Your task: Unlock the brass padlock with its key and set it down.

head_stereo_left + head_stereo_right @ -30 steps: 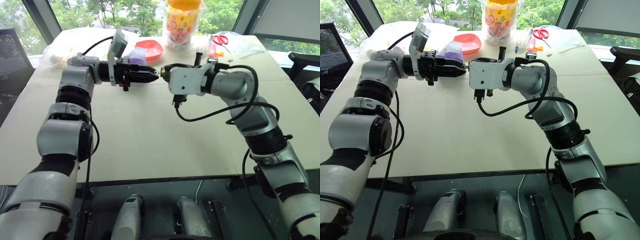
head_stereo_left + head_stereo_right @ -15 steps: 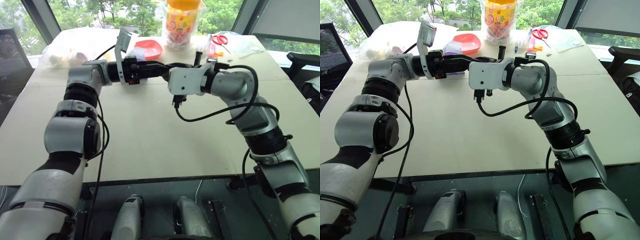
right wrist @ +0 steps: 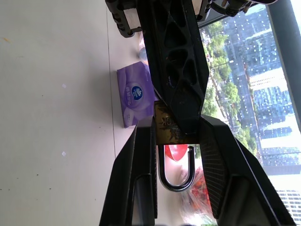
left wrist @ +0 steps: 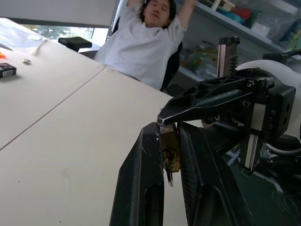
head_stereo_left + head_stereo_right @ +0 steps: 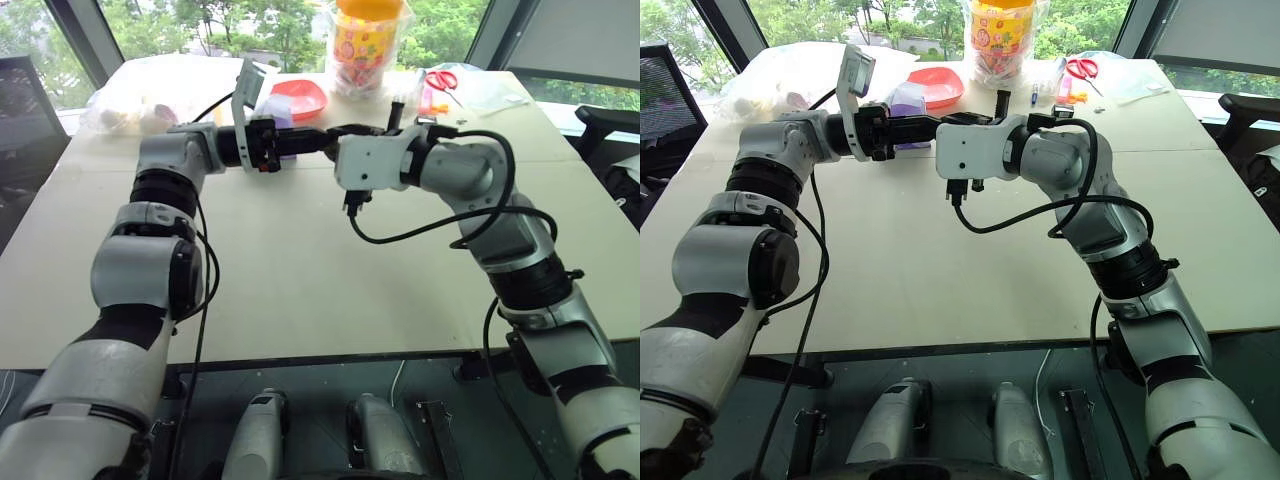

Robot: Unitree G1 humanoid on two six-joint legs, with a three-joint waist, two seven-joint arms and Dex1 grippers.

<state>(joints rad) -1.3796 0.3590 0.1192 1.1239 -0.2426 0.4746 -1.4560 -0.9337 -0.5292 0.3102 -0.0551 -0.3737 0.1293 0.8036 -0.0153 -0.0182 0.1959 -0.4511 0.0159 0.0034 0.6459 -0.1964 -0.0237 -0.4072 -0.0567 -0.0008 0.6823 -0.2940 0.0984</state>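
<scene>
The brass padlock (image 3: 164, 129) is held in the air above the far part of the table, pinched by its body in my right gripper (image 3: 176, 122), which is shut on it. Its silvery shackle (image 3: 176, 181) points back between the fingers. From the opposite side my left gripper (image 4: 169, 136) meets it, pointing straight at the right one. The left fingers (image 4: 143, 188) are shut on the padlock's body, and between them is the key (image 4: 168, 175), which sits at the padlock's lower end. In the left eye view the two grippers meet at one spot (image 5: 335, 138).
On the far part of the table (image 5: 300, 270) lie a purple tissue pack (image 3: 134, 96), a red bowl (image 5: 300, 98), a tall jar with an orange lid (image 5: 366, 45) and scissors (image 5: 440, 80). A person (image 4: 150, 42) sits beyond the table's edge.
My left gripper has moved right up to the padlock, rolled a little and closed its fingers there. The right arm and the padlock have kept still.
</scene>
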